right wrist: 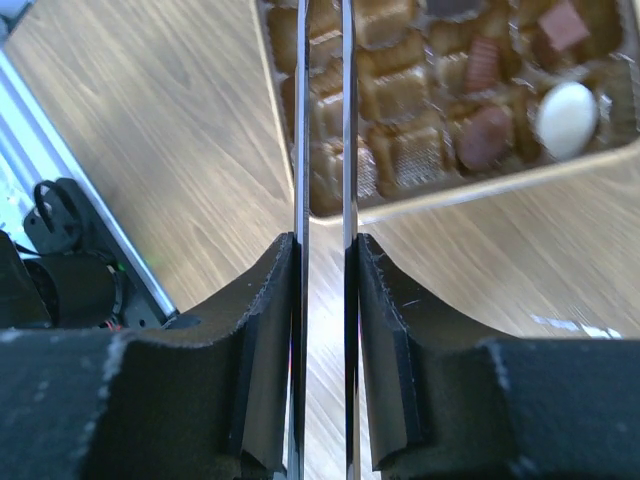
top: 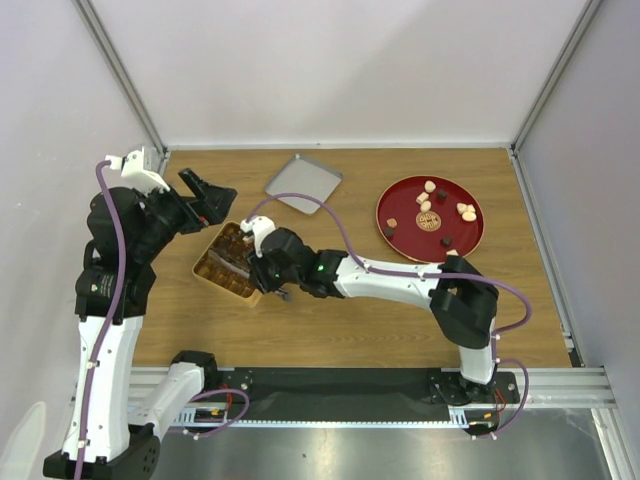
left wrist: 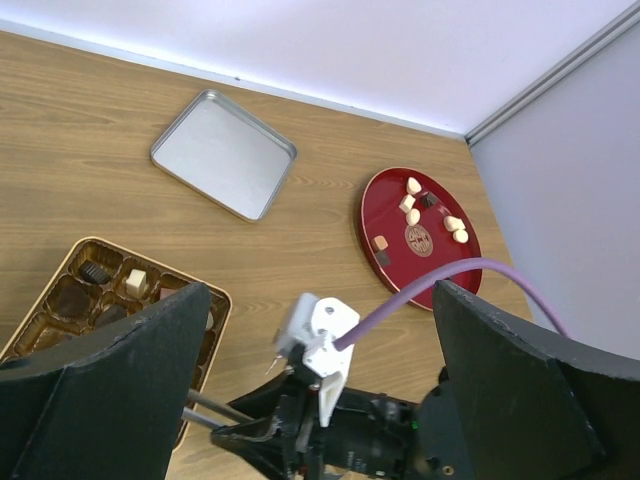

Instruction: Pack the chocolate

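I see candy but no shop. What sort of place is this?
Likely a robot lab booth: two arms on a metal rail, bare white walls around a table, chocolates on a plate.

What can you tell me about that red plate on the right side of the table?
The red plate is round, glossy and dark red, looking lacquered or plastic, with a low raised rim and a round gold emblem at its centre. It lies flat on the wooden table, toward the far right corner. Roughly ten small chocolates, cream, tan and dark brown, sit scattered on it. Only the table and those sweets are seen touching it.
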Available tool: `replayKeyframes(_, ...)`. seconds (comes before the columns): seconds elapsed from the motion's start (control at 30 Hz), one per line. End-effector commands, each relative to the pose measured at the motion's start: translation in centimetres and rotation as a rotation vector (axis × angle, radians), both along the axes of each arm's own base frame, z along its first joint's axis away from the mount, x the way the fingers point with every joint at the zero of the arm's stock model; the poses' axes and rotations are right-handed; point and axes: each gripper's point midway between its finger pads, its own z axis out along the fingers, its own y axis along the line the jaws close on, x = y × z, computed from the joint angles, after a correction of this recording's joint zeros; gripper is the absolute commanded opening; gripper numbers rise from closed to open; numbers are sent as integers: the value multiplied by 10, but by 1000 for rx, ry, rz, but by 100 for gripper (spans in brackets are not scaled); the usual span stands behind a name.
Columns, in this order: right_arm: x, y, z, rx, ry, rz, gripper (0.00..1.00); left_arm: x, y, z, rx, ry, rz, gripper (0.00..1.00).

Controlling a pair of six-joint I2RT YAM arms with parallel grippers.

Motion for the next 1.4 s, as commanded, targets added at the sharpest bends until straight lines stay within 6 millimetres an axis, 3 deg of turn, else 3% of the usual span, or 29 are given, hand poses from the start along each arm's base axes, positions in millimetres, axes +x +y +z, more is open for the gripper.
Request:
replayKeyframes(0.0, 5, 31, 44, 145, -58, 21, 29, -6, 2, 17, 11, -48, -2, 100)
replayKeyframes(0.3, 15, 48, 15, 77, -71, 30, 32, -5, 2, 12, 18, -38, -4, 100)
replayKeyframes(0.6, 18, 35, 1, 25, -93, -6, 32, -2, 2, 8, 18, -31, 1, 100)
replayKeyframes(0.7, 19, 30, -1, 7, -99, -11, 36, 1, 0, 4, 8, -22, -6, 100)
replayKeyframes(0.77, 19, 29, 3, 10, -109, -11, 43, 2, -1, 3, 7, -18, -9, 100)
replayKeyframes(0.93, 21, 28, 19, 23, -133, -12, 47, 1, 1, 2, 21, -15, -2, 100)
replayKeyframes(1.03, 23, 23, 42, 51, -155, -30, 47, 0, 0, 2, 26, -8, -14, 100)
replayKeyframes(1.13, 27, 5, 65, 48, -184, -83, 45, -1, 3, 1, 40, 1, -5, 100)
replayKeyframes(1.17, 30, -6, 63, 17, -182, -103, 45, -2, 3, 4, 41, -7, -3, 100)
replayKeyframes(1.3, 42, -68, 80, 0, -188, -201, 43, -7, -6, 13, 13, -27, -56, 100)
replayKeyframes(1.37, 58, -103, 81, -27, -185, -284, 42, -8, -8, 12, 3, -25, -65, 100)
